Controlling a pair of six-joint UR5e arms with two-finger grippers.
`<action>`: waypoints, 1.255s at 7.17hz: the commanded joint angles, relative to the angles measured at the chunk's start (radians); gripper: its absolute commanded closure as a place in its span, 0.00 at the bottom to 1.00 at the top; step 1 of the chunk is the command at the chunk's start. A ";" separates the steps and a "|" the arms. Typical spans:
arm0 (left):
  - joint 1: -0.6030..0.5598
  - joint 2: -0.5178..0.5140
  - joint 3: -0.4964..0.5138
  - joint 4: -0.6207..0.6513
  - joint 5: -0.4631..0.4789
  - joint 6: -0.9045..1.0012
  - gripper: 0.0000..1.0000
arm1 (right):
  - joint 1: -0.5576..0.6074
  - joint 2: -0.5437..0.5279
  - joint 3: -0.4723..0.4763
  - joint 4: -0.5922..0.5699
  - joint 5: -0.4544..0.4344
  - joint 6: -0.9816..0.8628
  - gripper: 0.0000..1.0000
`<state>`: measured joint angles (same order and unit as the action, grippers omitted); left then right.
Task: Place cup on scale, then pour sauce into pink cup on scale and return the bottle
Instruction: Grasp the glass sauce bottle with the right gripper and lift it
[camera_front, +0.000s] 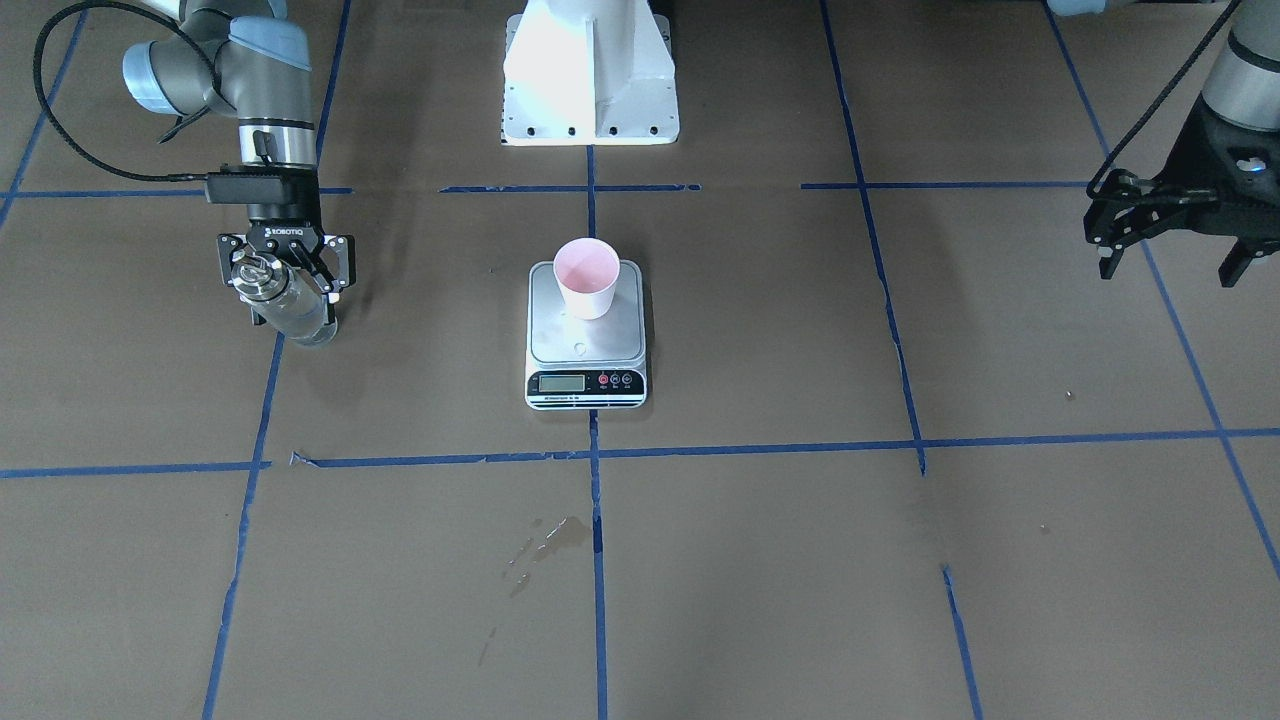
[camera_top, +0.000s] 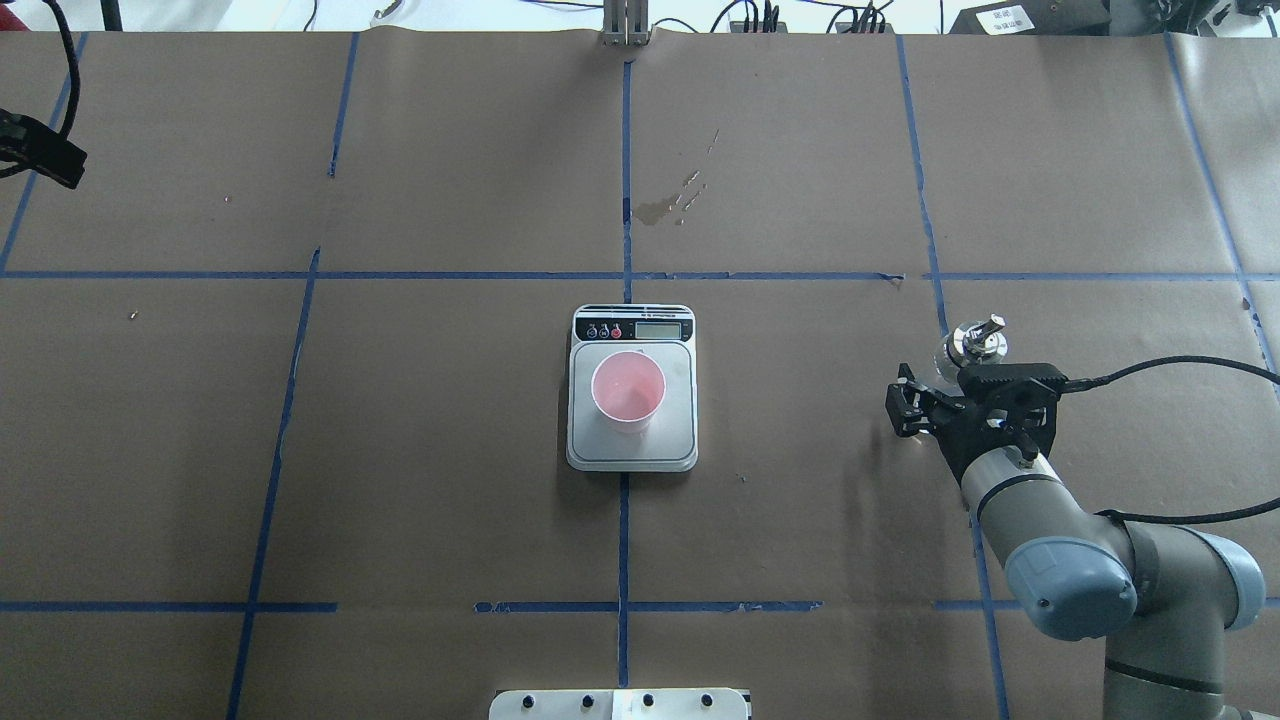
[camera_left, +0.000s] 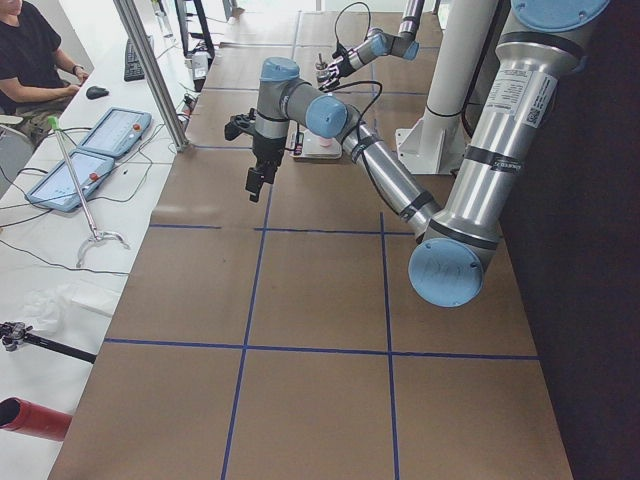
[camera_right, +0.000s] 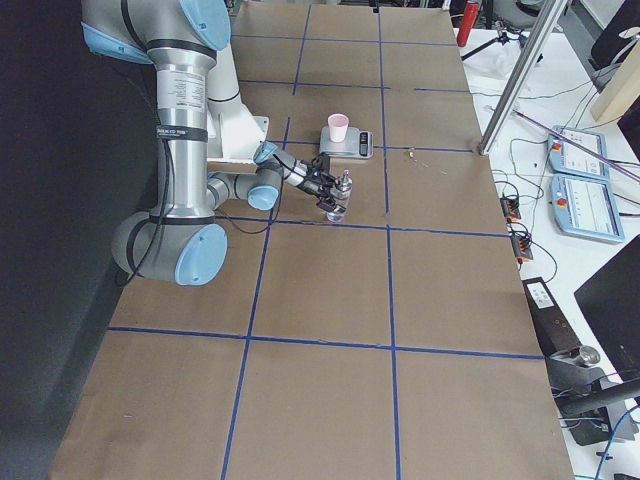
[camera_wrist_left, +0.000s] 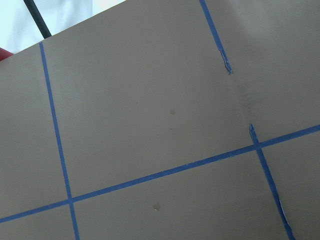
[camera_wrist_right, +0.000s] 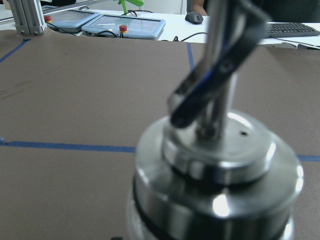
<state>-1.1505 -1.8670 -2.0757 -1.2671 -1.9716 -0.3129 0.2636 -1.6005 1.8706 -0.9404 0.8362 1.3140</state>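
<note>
Right tool (camera_front: 285, 280) is closing around the bottle (camera_front: 290, 305) low over the bench (camera_front: 900, 560); left tool (camera_front: 1170, 245) hangs spread, holding nothing.

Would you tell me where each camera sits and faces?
Front-facing: across the table, facing the robot; left gripper, right gripper around the bottle.
Overhead: behind the robot, looking down; right arm.
Exterior left: robot's left end; left arm near.
Exterior right: opposite end; right arm.
Left wrist: down at table; no body.
Right wrist: bottle's cap.
Shared: first two show cup on scale.
</note>
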 joint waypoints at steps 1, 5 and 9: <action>0.000 -0.001 0.000 0.002 -0.003 -0.002 0.00 | 0.041 0.013 0.012 0.000 0.048 -0.069 1.00; -0.008 0.020 -0.015 -0.002 -0.004 0.015 0.00 | 0.097 0.023 0.162 -0.062 0.136 -0.334 1.00; -0.212 0.241 0.128 -0.209 -0.217 0.448 0.00 | 0.095 0.126 0.257 -0.212 0.088 -0.493 1.00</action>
<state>-1.2776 -1.6916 -2.0347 -1.3796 -2.0974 0.0008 0.3604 -1.4968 2.1196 -1.1416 0.9555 0.8885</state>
